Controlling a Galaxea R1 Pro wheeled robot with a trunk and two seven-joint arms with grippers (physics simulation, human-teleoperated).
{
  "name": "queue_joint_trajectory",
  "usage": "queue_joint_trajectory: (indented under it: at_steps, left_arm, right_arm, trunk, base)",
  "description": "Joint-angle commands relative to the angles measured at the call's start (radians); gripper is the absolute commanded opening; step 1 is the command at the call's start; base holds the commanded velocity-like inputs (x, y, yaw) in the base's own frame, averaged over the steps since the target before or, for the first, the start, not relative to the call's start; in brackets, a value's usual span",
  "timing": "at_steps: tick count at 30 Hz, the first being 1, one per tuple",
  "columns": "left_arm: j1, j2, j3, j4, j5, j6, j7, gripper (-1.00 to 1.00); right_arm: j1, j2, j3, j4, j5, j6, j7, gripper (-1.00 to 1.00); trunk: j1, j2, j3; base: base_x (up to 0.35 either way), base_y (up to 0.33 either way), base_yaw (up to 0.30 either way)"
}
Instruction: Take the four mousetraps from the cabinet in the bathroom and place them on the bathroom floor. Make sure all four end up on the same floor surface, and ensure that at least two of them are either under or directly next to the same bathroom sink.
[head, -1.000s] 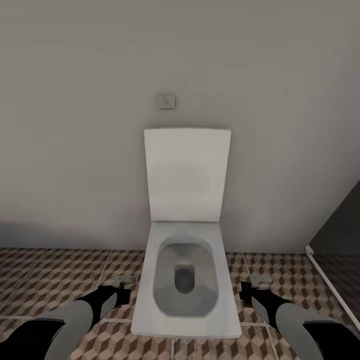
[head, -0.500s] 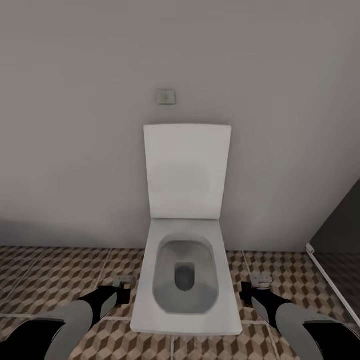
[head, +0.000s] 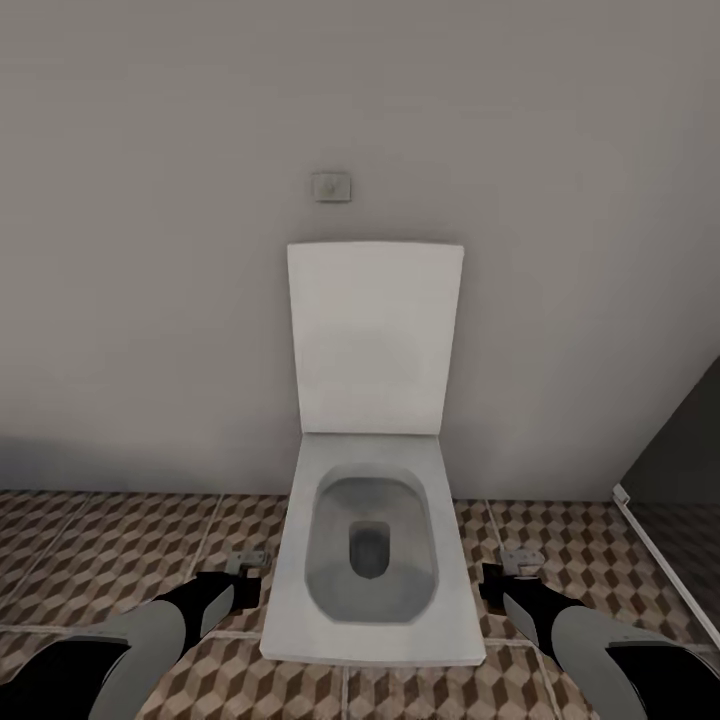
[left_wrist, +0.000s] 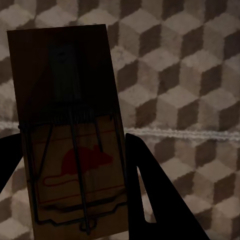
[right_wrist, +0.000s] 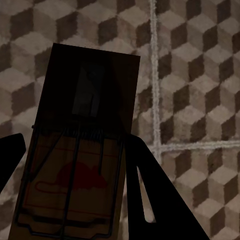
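Left gripper (head: 248, 562) hangs low over the bathroom floor (head: 120, 560), just left of the white toilet (head: 368, 560); head view gives only a small grey tip, fingers too small to resolve there. Left wrist view: the gripper (left_wrist: 75, 165) is clamped on a mousetrap (left_wrist: 67, 125), dark fingers (left_wrist: 160, 200) pressing both long edges; the board's far half projects past the fingertips, in shadow, and its near end is cut off by the frame edge. Red mouse print and wire parts are legible; cube-pattern tile and one grout line lie beyond it. Toilet lid is upright against the grey wall, a small flush plate (head: 331, 187) above it. Right gripper (head: 518, 562) sits just right of the toilet bowl, equally low. Right wrist view: this gripper (right_wrist: 70, 170) likewise grips a second mousetrap (right_wrist: 85, 140) between its fingers (right_wrist: 155, 195); far half very dark, detail hard to read. A dark panel (head: 680, 450) beyond the right gripper is cropped by the frame.
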Motion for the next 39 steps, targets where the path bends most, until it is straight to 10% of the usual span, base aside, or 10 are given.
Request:
queue_joint_trajectory:
  at_steps: [1,39]
  left_arm:
    - [-0.001,0.000,-0.007,-0.001,0.007,0.004,0.000,-1.00]
    - [-0.001,0.000,-0.006,-0.001,0.006,0.002,0.000,-1.00]
  right_arm:
    - [-0.001,0.000,0.005,0.001,0.002,0.003,-0.004,-1.00]
    - [-0.001,0.000,0.005,0.000,0.003,0.003,-0.004,-1.00]
  trunk:
    - [0.004,-0.008,-0.004]
    - [0.047,-0.075,-0.106]
  base:
    - [0.000,0.000,0.000]
    - [0.000,0.000,0.000]
